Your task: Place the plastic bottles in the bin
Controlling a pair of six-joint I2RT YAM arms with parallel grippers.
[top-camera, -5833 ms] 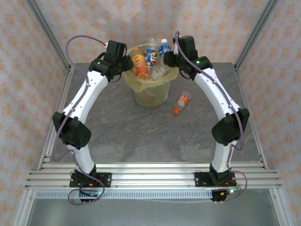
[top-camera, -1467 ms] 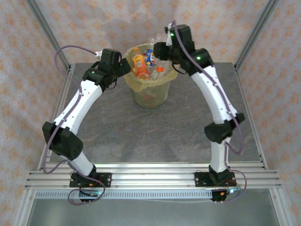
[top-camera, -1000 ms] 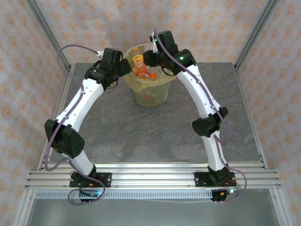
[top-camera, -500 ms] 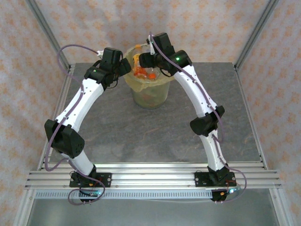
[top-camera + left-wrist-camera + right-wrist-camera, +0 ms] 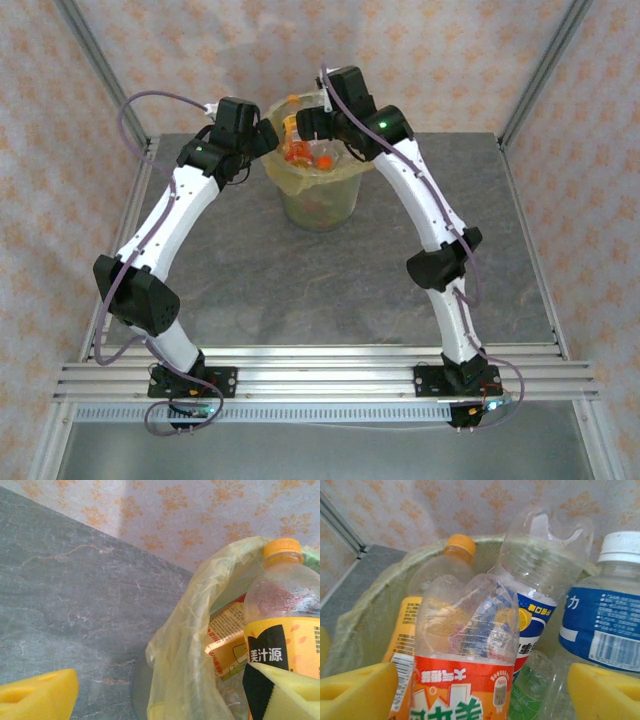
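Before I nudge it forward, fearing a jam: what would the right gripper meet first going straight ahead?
Probably the red-labelled bottle, dead centre between the open fingers of the right gripper, standing among others in the bin; how near is unclear.

This looks like a robotics lab test cell rather than a home or shop. Two white and black arms, the left arm (image 5: 170,215) and the right arm (image 5: 425,200), are bolted to metal rails (image 5: 320,372) along the bottom of the overhead frame. They reach over a bare grey stone-look table (image 5: 300,290). Metal posts (image 5: 100,70) run up at the upper left and upper right. An orange-flowered backdrop (image 5: 450,50), possibly cloth or wallpaper, closes in the sides. Loose cables (image 5: 150,105) loop off the arms. A lined bin (image 5: 318,205) crammed with drink bottles (image 5: 297,150) is the lone household prop.
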